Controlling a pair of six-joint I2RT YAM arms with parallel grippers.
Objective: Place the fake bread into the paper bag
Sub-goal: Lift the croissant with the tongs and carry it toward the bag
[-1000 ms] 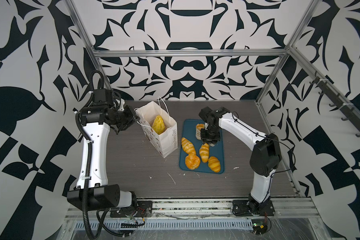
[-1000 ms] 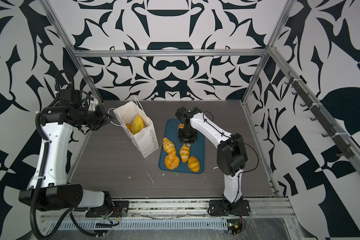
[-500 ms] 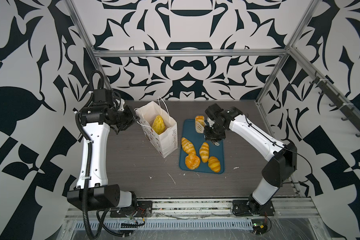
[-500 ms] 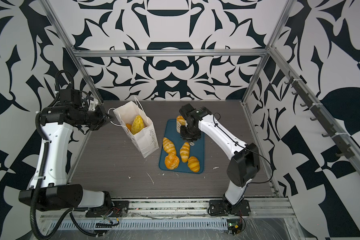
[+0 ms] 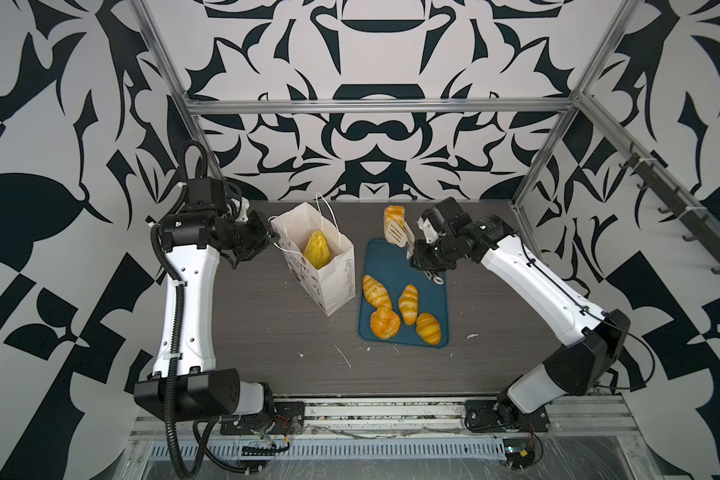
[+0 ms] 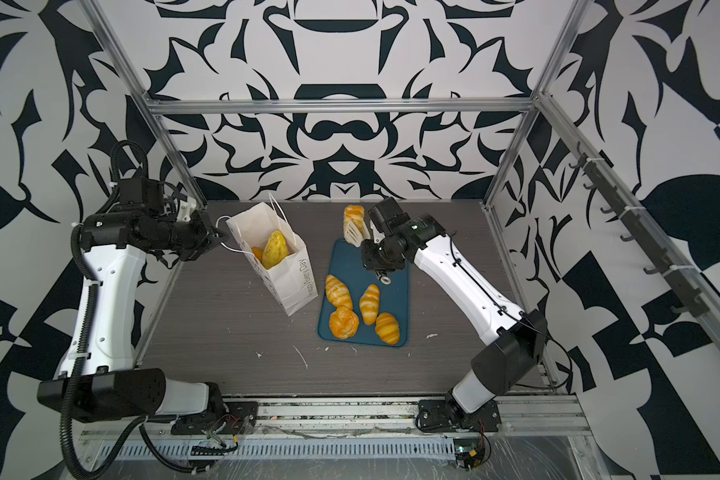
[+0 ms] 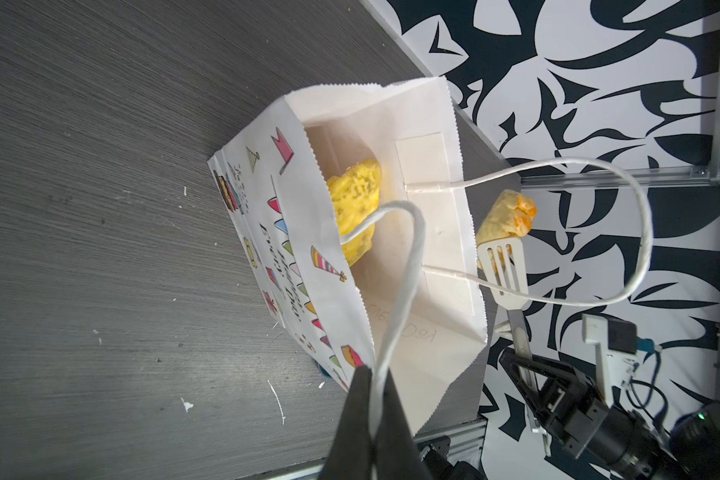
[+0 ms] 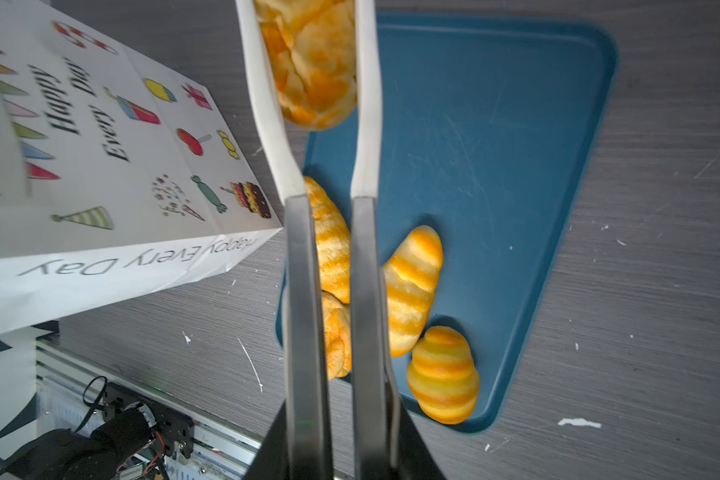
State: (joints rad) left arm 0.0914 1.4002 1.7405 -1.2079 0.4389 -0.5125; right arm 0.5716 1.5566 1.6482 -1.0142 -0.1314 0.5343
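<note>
Golden pastry [image 5: 393, 214] has lifted clear of the teal tray [image 5: 391, 259].

Robotics lab cell, aluminium frame [image 5: 375, 106], patterned black-and-white walls [image 5: 391, 45], robot arms [image 5: 188, 299] on a base rail [image 5: 391, 409]

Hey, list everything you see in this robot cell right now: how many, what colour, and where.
paper bag: one, white with colourful prints, standing open left of the tray
yellow loaf: one, yellow, inside the bag
orange piece: one, orange, inside the bag beside the loaf
tray: one, teal-blue, flat on the table
croissants: three, golden-orange, on the tray's near half
round bun: one, orange, on the tray among the croissants
held pastry: one, golden, clamped in the tongs
tongs: one, white tips, metal arms, in the right pincer
table: one, dark grey
white scraps: several, on the table
left pincer: black, shut on the bag's cord handle
right pincer: black, shut on the tongs
</note>
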